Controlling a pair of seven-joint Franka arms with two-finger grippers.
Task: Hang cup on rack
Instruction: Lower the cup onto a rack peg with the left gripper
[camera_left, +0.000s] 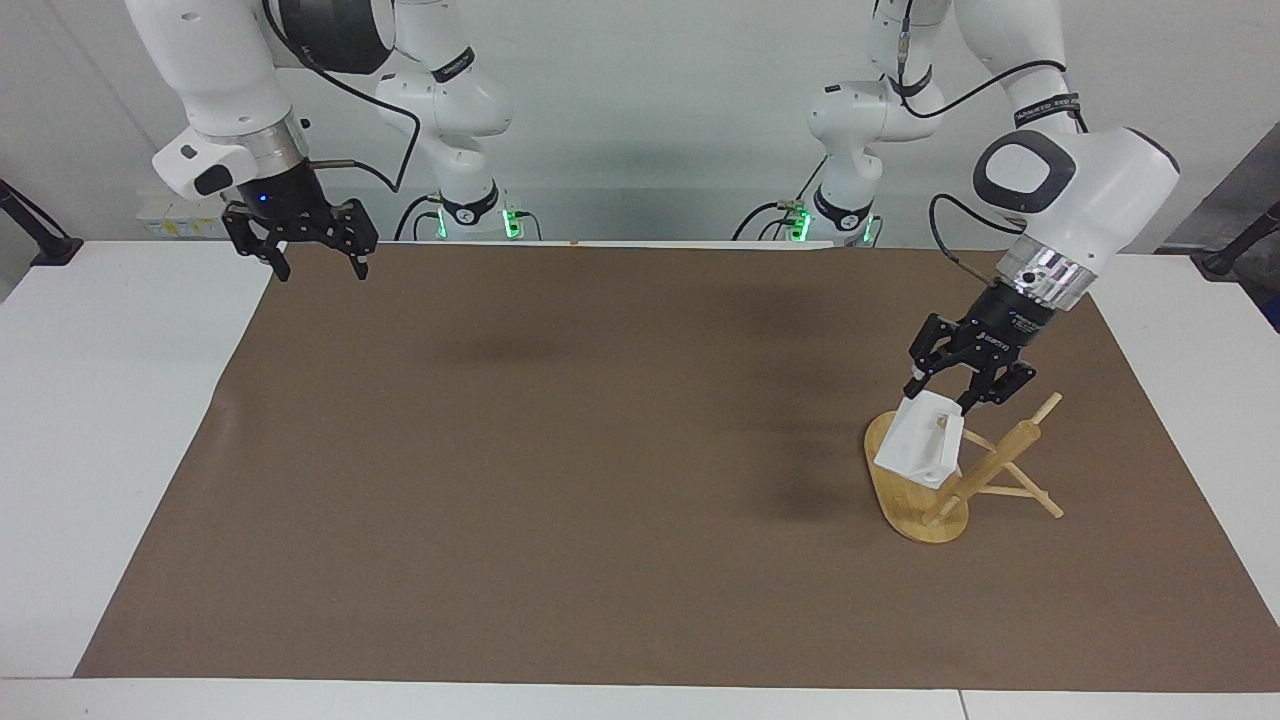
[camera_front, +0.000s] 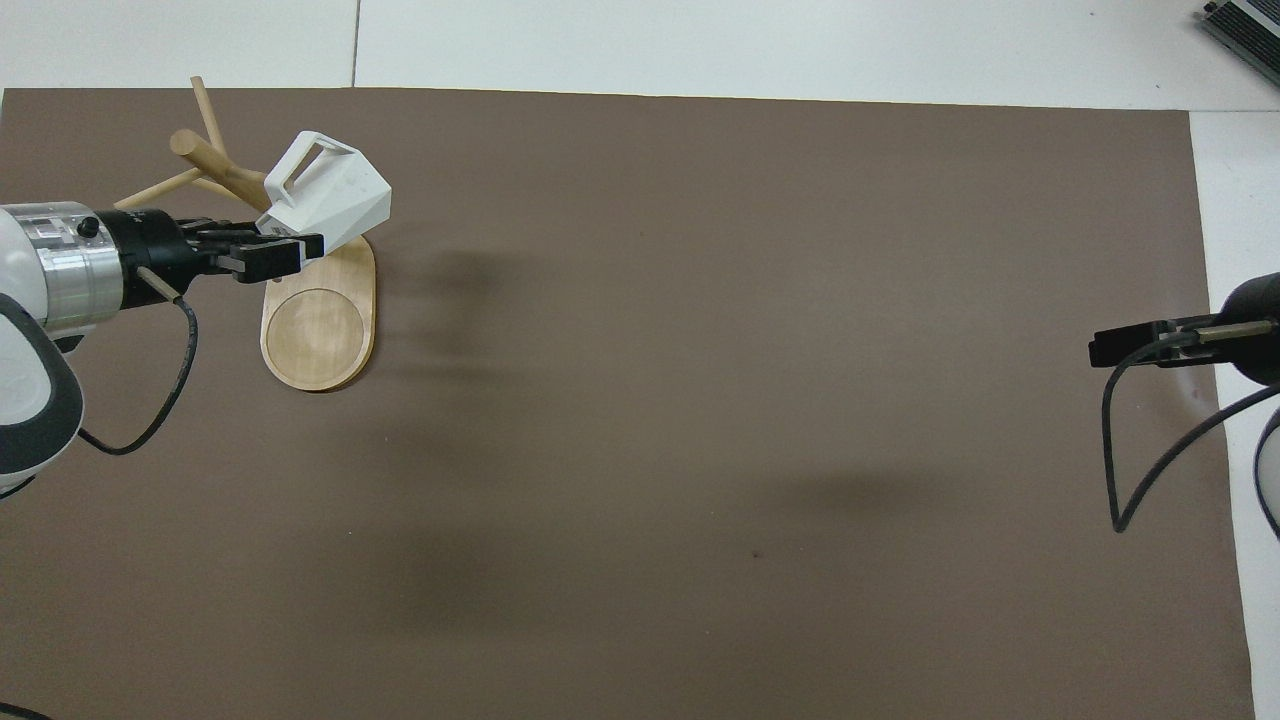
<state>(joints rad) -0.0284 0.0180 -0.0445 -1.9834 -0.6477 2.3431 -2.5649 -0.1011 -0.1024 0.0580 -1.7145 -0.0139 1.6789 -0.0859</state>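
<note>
We see the right gripper (camera_left: 318, 262) waiting, fingers spread and empty, over the bench's robot-side edge near the right arm's corner. Toward the left arm's end, the rack (camera_left: 945, 480) stands with its post leaning (pegs fanning out), base on the brown mat (camera_left: 560, 450). The left gripper (camera_left: 947, 393) pinches the cup (camera_left: 922, 448) over that base, tilted, seemingly to line its handle up with a peg.

White faceted cup (camera_left: 922, 447) tilted against leaning bamboo rack (camera_left: 985, 477), perhaps on a peg.
</note>
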